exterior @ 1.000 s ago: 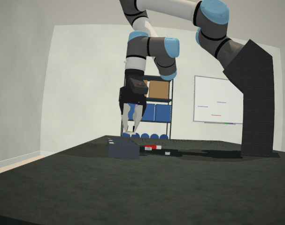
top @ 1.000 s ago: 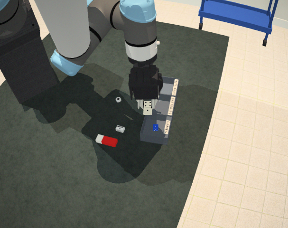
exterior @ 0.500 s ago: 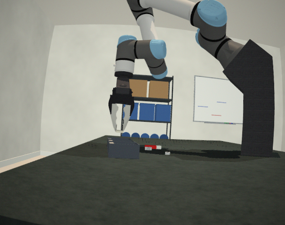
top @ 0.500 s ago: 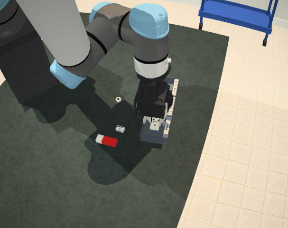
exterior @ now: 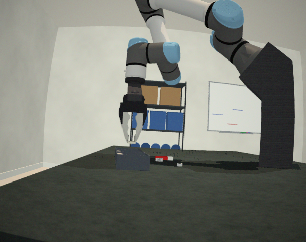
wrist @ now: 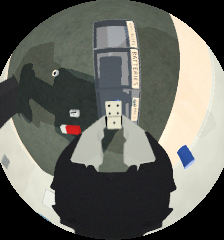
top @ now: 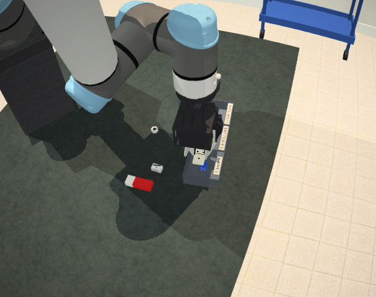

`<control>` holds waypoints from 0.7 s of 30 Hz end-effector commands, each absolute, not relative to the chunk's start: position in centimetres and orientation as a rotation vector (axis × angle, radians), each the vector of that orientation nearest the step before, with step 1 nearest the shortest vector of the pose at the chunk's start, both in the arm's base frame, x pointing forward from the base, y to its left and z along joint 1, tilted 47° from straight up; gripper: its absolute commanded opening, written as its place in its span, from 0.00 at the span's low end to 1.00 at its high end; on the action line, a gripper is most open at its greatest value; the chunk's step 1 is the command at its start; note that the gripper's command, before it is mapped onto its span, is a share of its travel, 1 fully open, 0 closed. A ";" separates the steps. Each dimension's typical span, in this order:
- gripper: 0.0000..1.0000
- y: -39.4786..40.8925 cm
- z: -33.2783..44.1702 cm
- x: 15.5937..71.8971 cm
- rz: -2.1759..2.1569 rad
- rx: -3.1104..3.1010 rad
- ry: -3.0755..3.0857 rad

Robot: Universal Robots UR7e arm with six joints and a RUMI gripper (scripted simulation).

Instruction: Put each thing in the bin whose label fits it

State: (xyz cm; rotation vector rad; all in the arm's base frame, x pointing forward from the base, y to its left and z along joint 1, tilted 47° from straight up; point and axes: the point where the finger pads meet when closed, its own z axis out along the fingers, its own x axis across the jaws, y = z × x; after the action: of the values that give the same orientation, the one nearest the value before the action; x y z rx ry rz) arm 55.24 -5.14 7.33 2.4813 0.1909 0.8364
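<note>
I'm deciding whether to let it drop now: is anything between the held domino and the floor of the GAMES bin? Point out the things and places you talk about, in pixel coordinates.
Perhaps: a blue die [top: 202, 166] lies in the GAMES bin [top: 194, 179] [exterior: 132, 162], near where the domino [top: 199, 158] [exterior: 131, 142] [wrist: 113, 109] would land.

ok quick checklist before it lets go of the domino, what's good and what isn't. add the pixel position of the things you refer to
1. Domino [top: 199, 158] [exterior: 131, 142] [wrist: 113, 114] held in the gripper [top: 199, 152] [exterior: 131, 140] [wrist: 114, 116]: ok, shut on it.
2. Label fits the domino: ok, the near compartment reads GAMES.
3. Bins [top: 194, 180] [exterior: 133, 162] [wrist: 96, 75] upright: ok.
4. Domino fully inside the GAMES walls as seen from above: cannot tell, it hangs above the rim and the top view is slanted.
5. Blue die [top: 202, 166] in its fitting bin: ok, in GAMES.
6. White nut [top: 154, 129] [wrist: 55, 73] put away: not ok, on the table.
</note>
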 end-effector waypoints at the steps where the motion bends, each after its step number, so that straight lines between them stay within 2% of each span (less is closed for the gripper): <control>1: 0.00 -5.2 7.5 55.3 0.841 2.479 0.189; 21: 0.00 -6.3 6.1 56.8 0.841 2.478 0.188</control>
State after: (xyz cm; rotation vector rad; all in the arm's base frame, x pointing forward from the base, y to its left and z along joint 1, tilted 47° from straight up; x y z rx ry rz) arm 56.09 -5.83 6.57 2.4810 0.1877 0.8360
